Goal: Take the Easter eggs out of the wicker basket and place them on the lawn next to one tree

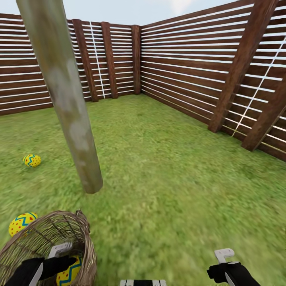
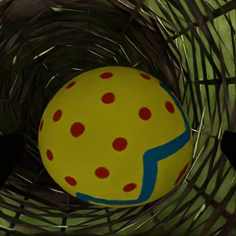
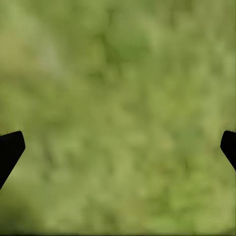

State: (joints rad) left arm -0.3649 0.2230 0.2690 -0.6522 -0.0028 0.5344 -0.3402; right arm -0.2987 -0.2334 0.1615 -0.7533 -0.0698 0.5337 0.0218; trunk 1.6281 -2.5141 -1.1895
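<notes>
One egg (image 2: pixel 115 136) left in the basket (image 1: pixel 24 248), near left on the lawn (image 1: pixel 167 178). Left pincer (image 1: pixel 59 260) reaches down into the basket right over it; in the left wrist view the dark fingertips (image 2: pixel 10 155) sit wide apart on either side of the egg, not touching it, so jaws open and empty. Second egg (image 1: pixel 22 223) lies on the grass just beside the basket's far left rim. Third egg (image 1: pixel 32 160) lies farther out on the left, near the tree (image 1: pixel 67 107) but apart from it. The trunk base stands just beyond the basket.

Handling, as a guess: egg looks hard, smooth, light, rounded, likely slippery and prone to roll or pop out of a pinch. Best hold is across the widest middle, pads on opposite sides, closing gently. The basket is light woven wicker and may tip or slide if pushed.

Orientation: basket is tipped, mouth facing up and toward the robot. The egg's long axis is hard to tell from the wrist view; it seems to run roughly toward the camera, the blue zigzag wrapping one side.

Right pincer (image 1: pixel 230 270) hangs near right over bare grass, fingertips wide, holding nothing.
</notes>
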